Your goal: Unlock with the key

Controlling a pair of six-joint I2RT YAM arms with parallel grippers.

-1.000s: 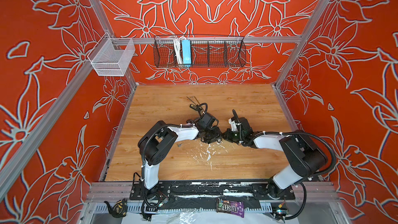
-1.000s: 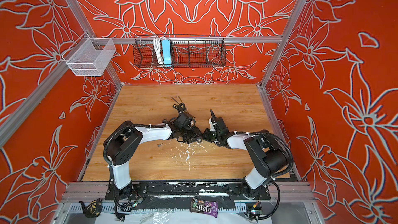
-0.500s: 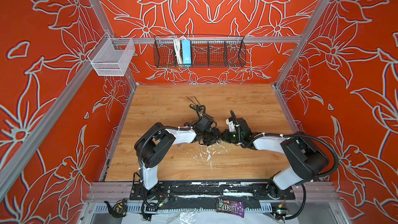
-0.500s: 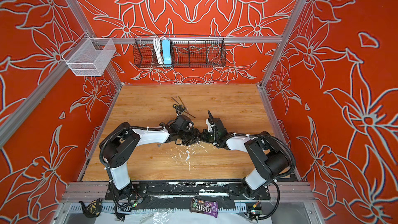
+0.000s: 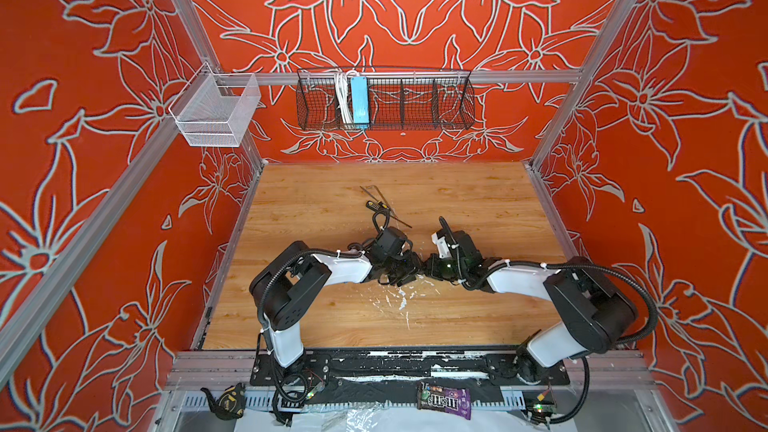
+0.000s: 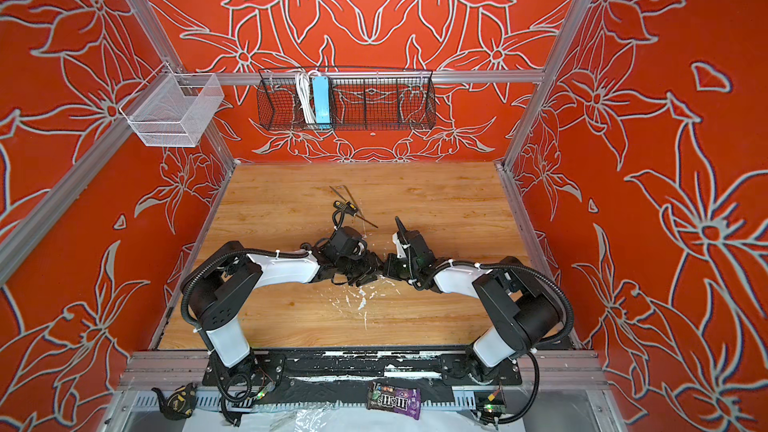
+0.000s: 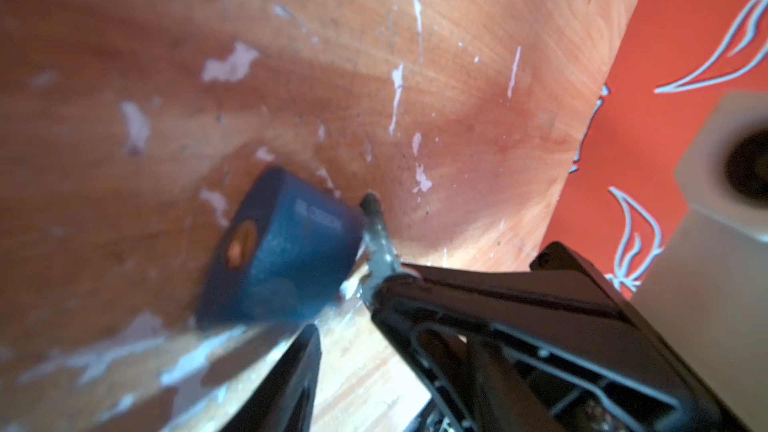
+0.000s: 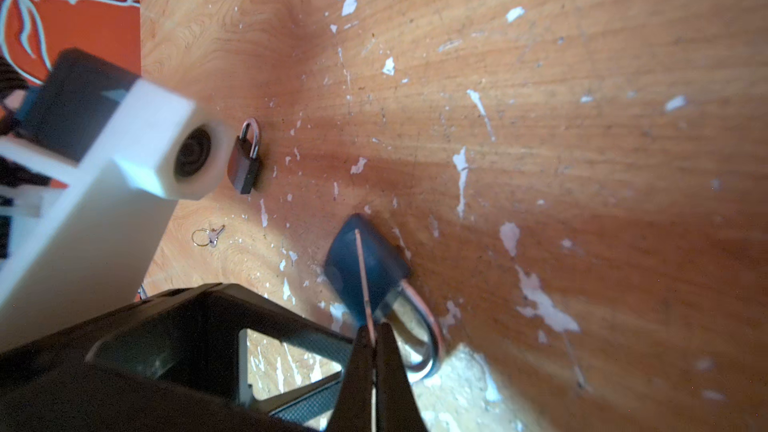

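Insertion is not yet begun: the padlock (image 8: pixel 384 272) sits mid-surface (image 8: pixel 561 118), the right fingers (image 8: pixel 392 371) are pressed together pinching the key (image 8: pixel 360 268) over it, and the left fingers (image 7: pixel 498 326) flank its shackle (image 7: pixel 376 226), though blur hides whether they clamp it, so next the blade must meet the keyway (image 7: pixel 240 243).
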